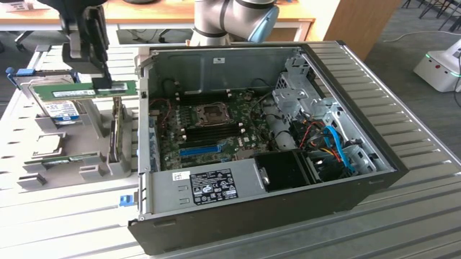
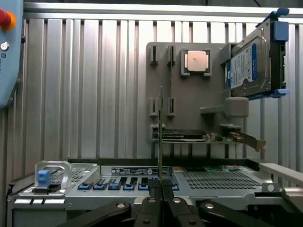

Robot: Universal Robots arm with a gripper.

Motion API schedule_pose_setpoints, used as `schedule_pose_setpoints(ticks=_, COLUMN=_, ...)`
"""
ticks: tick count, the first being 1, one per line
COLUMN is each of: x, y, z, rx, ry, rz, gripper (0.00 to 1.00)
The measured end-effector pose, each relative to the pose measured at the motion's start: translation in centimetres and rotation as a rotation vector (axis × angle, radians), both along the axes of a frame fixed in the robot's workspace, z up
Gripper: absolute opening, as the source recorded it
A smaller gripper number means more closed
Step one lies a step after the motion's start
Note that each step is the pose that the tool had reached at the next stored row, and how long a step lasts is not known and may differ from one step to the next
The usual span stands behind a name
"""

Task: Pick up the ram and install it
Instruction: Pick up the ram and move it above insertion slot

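My gripper (image 1: 102, 82) hangs over the grey parts holder (image 1: 86, 170) at the exterior view's left, shut on the ram (image 1: 85, 89), a long green stick held level and lifted clear of the holder. In the wrist view the ram (image 2: 161, 132) shows edge-on as a thin line rising from the closed fingertips (image 2: 156, 191) of the gripper (image 2: 161, 188). A second green stick (image 2: 171, 78) stands in the holder's slots. The open computer case (image 1: 346, 81) lies to the exterior view's right, its motherboard (image 1: 209, 127) with dark memory slots exposed.
The holder also carries a blue-labelled hard drive (image 2: 251, 64), a square processor (image 2: 196, 61) and a small card (image 2: 189, 136). A long blue slot (image 1: 198, 150) sits on the motherboard near the black fan shroud (image 1: 288, 170). The ribbed metal table (image 1: 403, 216) surrounds the case.
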State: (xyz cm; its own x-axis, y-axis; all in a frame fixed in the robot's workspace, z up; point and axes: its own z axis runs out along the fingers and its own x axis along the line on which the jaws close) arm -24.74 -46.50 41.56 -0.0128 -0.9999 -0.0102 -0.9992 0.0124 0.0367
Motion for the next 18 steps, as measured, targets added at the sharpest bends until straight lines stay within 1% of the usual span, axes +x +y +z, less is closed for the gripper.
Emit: schedule_pose_setpoints(ticks=18, x=3.5, y=0.00, z=0.00, rx=0.0000, ry=0.0012, rz=0.000, gripper=0.12)
